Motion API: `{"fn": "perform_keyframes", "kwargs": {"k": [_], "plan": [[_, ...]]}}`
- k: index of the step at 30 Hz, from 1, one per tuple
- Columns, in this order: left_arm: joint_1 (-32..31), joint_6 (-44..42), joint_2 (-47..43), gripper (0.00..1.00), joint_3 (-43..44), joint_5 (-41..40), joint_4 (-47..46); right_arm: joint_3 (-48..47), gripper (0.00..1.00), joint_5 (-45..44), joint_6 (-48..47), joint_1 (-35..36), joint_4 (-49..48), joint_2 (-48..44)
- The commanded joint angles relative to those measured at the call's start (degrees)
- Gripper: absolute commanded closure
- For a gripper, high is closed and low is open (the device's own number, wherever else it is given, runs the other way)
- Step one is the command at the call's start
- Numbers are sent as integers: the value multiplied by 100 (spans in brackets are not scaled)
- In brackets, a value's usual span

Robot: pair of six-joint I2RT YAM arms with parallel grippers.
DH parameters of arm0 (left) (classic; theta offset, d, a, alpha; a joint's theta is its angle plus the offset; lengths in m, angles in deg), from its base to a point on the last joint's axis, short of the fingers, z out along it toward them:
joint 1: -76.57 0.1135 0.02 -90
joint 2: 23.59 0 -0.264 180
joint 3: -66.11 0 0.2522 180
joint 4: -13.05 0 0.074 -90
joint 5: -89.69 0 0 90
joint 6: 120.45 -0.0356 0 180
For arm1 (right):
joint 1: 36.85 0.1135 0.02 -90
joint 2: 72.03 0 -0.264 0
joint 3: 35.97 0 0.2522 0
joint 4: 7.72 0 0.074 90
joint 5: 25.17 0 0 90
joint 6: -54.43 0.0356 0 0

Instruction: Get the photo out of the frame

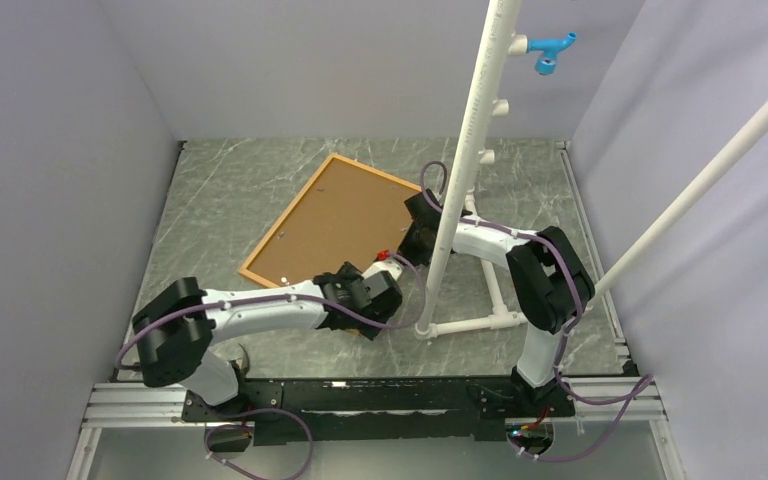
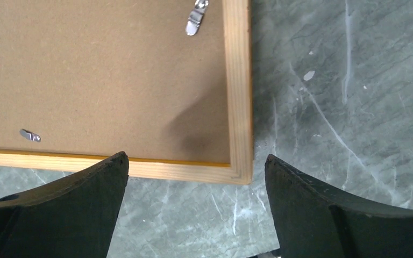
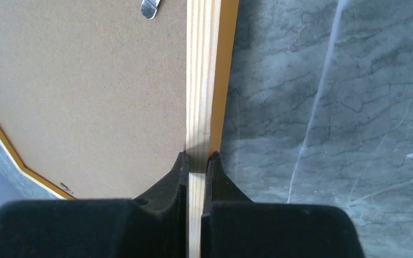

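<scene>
Pinning the face-down frame for opening.
The photo is lying unseen under the backing board, frame sitting at 11 o'clock from table centre; right gripper is pinching the 3 o'clock rail, jaws narrow, steadying it; left gripper is hovering wide-jawed over the 6 o'clock corner. Room is lying toward 9 o'clock; pipe stand is crowding 4 o'clock.

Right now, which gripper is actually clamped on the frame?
The right gripper: its fingers pinch the frame on its side rail. The left gripper hangs wide open over a frame corner, holding nothing.
</scene>
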Motion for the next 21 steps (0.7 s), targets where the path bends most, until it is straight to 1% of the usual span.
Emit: {"fn": "perform_keyframes", "kwargs": {"k": [1, 4, 5, 6, 7, 9, 12, 14, 17, 19, 21], "plan": [[-469, -80, 384, 1, 341, -876, 106, -289, 100, 263, 274, 47, -194, -494], [-760, -102, 706, 1, 447, -1219, 227, -338, 100, 291, 314, 46, -132, -466], [-951, -79, 1031, 1, 607, -1662, 470, -319, 100, 330, 364, 47, -150, -460], [-1036, -49, 1178, 1, 689, -1854, 584, -313, 100, 352, 384, 41, -146, -452], [-1100, 5, 1291, 3, 753, -2090, 696, -305, 100, 380, 383, 53, -148, -441], [-1197, -52, 1451, 5, 789, -2311, 720, -316, 100, 403, 379, 43, -88, -421], [-1272, -170, 1626, 10, 758, -2535, 700, -304, 100, 365, 348, 40, -46, -459], [-1348, -345, 1693, 10, 636, -2604, 554, -320, 100, 351, 339, 36, -8, -460], [-1418, -357, 1876, 10, 645, -2838, 633, -322, 100, 436, 332, 38, -73, -434], [-1417, -339, 1940, 13, 641, -2964, 666, -358, 100, 434, 295, 40, -38, -395], [-1422, -329, 1987, 20, 669, -3043, 714, -353, 100, 439, 282, 39, -38, -387]]}}
